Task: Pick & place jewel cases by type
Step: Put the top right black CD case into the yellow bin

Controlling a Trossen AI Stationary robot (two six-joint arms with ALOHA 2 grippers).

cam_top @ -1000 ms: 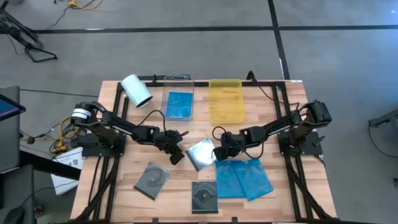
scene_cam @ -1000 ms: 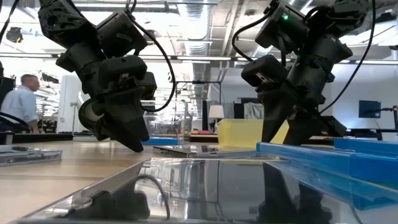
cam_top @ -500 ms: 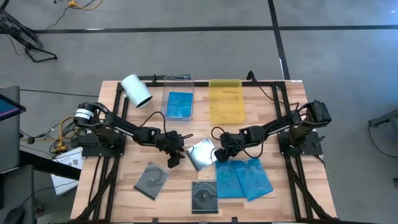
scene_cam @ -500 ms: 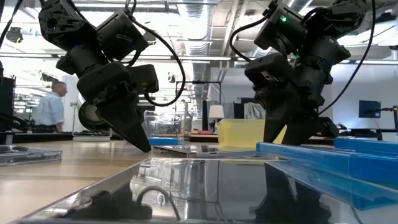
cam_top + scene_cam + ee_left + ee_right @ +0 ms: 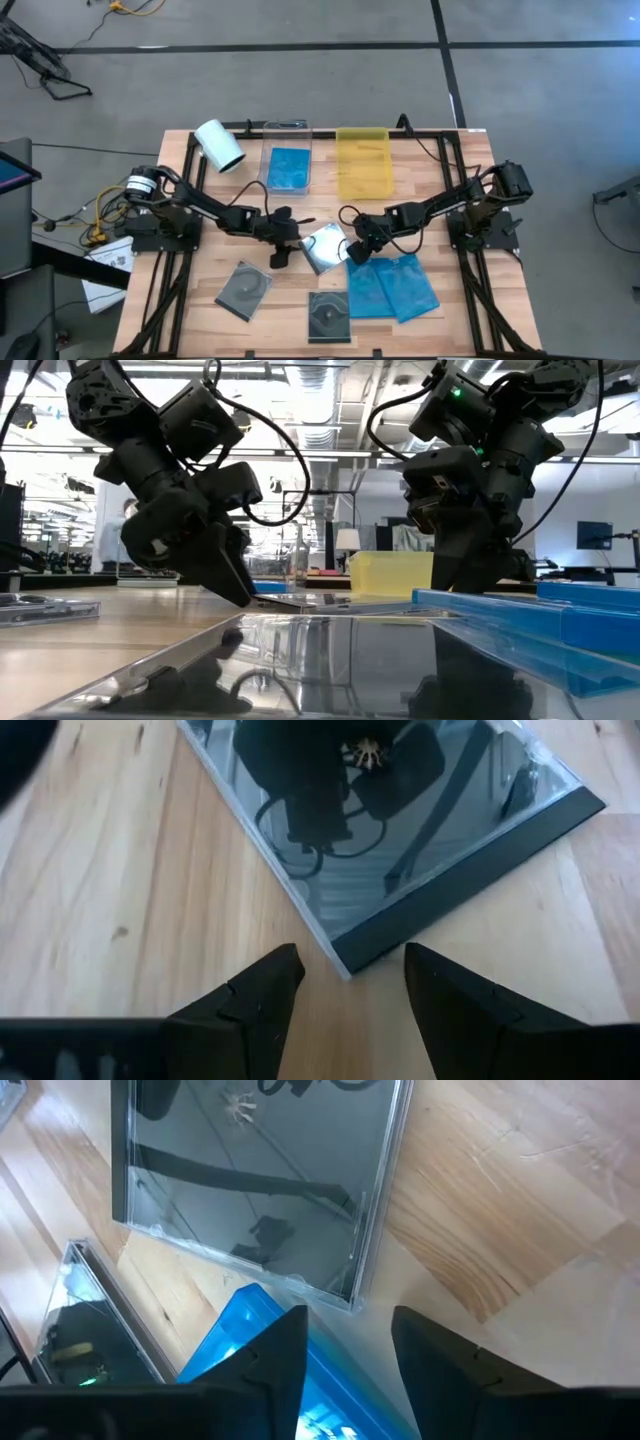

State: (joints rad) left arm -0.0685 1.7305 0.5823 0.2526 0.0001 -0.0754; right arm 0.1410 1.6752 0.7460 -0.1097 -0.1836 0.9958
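A clear jewel case (image 5: pixel 322 246) with a shiny disc lies flat on the table's middle, between both grippers. My left gripper (image 5: pixel 350 970) is open, pointing down, its fingers either side of the case's far-left corner; no touch shows. My right gripper (image 5: pixel 350 1330) is open too, its fingers astride the case's right corner (image 5: pixel 355 1302), just above a blue jewel case (image 5: pixel 240 1335). Two blue cases (image 5: pixel 392 288) lie overlapping at the near right. Two dark grey cases (image 5: pixel 244 288) (image 5: pixel 329 316) lie near the front edge.
A clear tray (image 5: pixel 287 150) holding a blue case and a yellow tray (image 5: pixel 364 165) stand at the far middle. A white roll (image 5: pixel 219 146) lies at the far left. Black frame rails (image 5: pixel 180 200) run along the table's sides. Bare wood lies between trays and grippers.
My left gripper has rolled about its own axis and sunk a little, coming toward the clear case's left corner. My right gripper has rolled slightly while staying in place at the case's right corner. The cases have not moved.
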